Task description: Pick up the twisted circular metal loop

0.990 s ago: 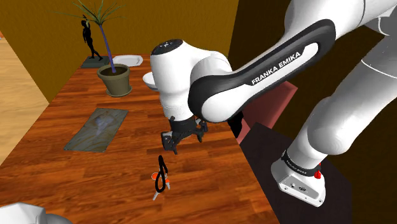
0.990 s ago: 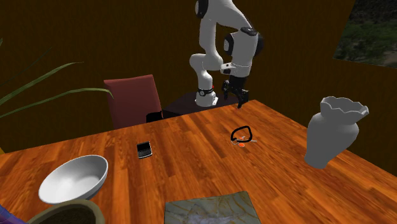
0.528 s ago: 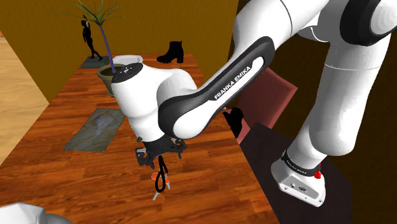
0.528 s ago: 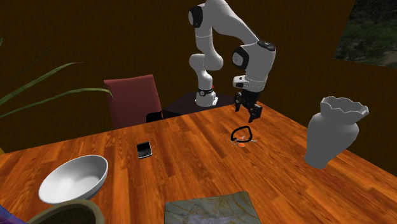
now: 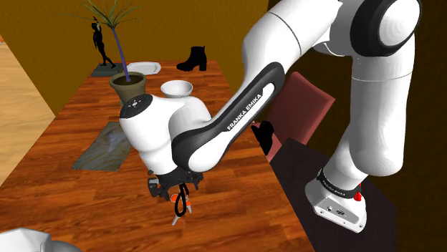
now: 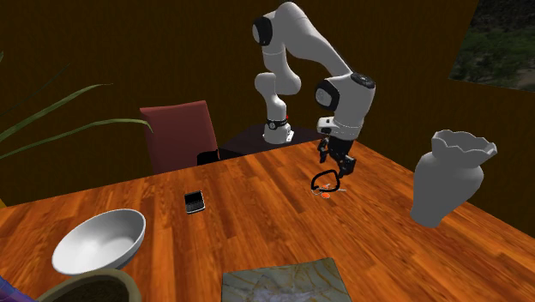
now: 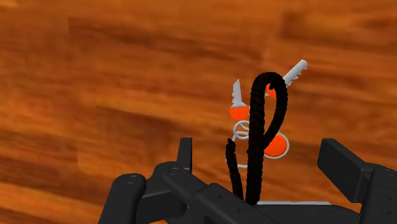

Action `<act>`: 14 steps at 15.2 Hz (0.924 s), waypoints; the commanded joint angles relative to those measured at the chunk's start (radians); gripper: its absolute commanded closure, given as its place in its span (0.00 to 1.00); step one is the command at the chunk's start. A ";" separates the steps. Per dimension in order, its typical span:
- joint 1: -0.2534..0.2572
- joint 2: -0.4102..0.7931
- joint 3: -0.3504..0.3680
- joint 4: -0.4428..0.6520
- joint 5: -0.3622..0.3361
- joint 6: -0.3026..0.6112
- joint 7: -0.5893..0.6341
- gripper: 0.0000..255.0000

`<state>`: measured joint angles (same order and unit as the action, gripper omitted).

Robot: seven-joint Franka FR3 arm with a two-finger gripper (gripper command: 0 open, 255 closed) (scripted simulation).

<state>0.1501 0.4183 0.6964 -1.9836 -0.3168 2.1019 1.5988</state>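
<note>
- Since half a second ago the arm [image 5: 215, 136] has swung lower. The jaws, which were above the loop, have come down around it, close to the wooden worktop [image 5: 86, 200].
- The jaws stand apart. In the wrist view the twisted black loop [image 7: 257, 127] sits between the two fingers [image 7: 340, 167] and appears to touch neither. Nothing is held.
- The loop lies on the worktop on the side toward the stand, well apart from the white vase [image 6: 446, 176].
- Orange-headed keys [image 7: 239, 112] hang on a small silver ring at the loop's base and lie flat on the wood. We judge that they weigh down that end. The cord seems to rise from there, though we cannot confirm this.
- We judge that the jaws straddle the cord so they can close across it rather than onto the keys.
- "FRANKA EMIKA" reads in white on the arm's dark band in the shoulder view. We find no other legible writing.
</note>
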 commanded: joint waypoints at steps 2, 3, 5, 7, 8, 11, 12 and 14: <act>0.005 0.015 -0.008 -0.002 -0.012 0.014 0.006 0.00; 0.006 0.017 -0.008 0.001 -0.013 0.013 0.007 1.00; 0.006 0.018 -0.009 0.002 -0.013 0.013 0.007 1.00; 0.006 0.018 -0.009 0.002 -0.014 0.013 0.007 1.00; 0.006 0.018 -0.009 0.002 -0.014 0.013 0.007 1.00; 0.006 0.018 -0.009 0.002 -0.014 0.013 0.007 1.00; 0.005 0.015 -0.008 -0.002 -0.012 0.014 0.006 1.00; -0.002 -0.004 0.001 0.003 0.003 -0.005 -0.003 1.00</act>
<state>0.1499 0.4203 0.6950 -1.9841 -0.3189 2.1044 1.5987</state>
